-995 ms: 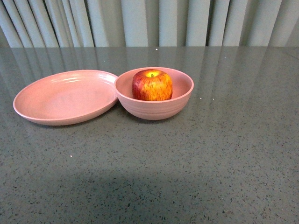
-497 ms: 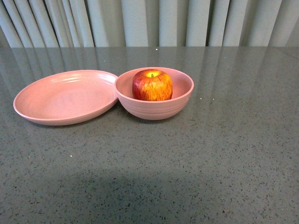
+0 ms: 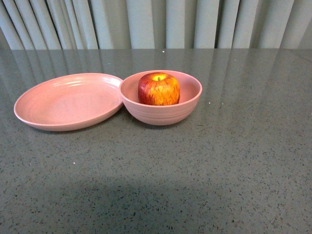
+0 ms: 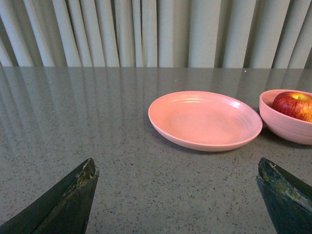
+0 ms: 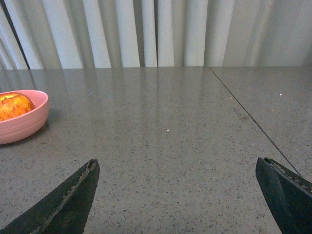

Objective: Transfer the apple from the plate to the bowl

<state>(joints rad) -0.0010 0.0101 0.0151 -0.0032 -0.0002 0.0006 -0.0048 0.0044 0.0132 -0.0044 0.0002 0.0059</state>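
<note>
Only the left gripper's opened in the last sec: apple [image 3: 159, 88] sits upright in the bowl [image 3: 185, 111], plate [image 3: 68, 101] bare & touching it on the left, left gripper [image 4: 178, 195] & right gripper [image 5: 178, 195] both spread wide w/ nothing held, well apart from the dishes — task looks done.

plate [image 4: 204, 119]: sitting bare on the grey speckled table [image 4: 97, 146]
bowl [image 4: 287, 127]: just beside the plate, cut off at the frame edge
apple [image 4: 294, 105]: inside the bowl
left gripper [image 4: 178, 195]: fingers spread wide, holding nothing
</note>
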